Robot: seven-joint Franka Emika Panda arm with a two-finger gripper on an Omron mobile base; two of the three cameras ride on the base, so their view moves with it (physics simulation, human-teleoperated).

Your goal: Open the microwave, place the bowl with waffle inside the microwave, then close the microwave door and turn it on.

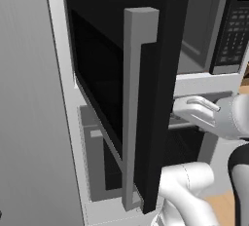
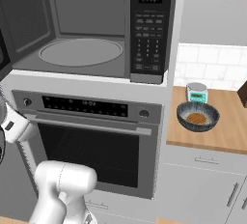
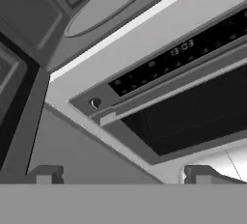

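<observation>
Two finger tips of the gripper [image 3: 123,175] are spread wide with nothing between them, aimed at the grey oven [image 3: 193,107] front just under the microwave [image 2: 87,30]. The microwave door [image 1: 121,88] hangs swung open to the left, with its glass turntable [image 2: 81,52] bare. Off right, the bowl with waffle [image 2: 197,116] sits on the wooden counter [image 2: 226,131], beside a small kitchen scale [image 2: 197,92].

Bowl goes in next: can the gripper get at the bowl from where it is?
Probably yes: the bowl sits in the open on the counter, nothing over it. The open gripper must swing right from the oven.
</observation>
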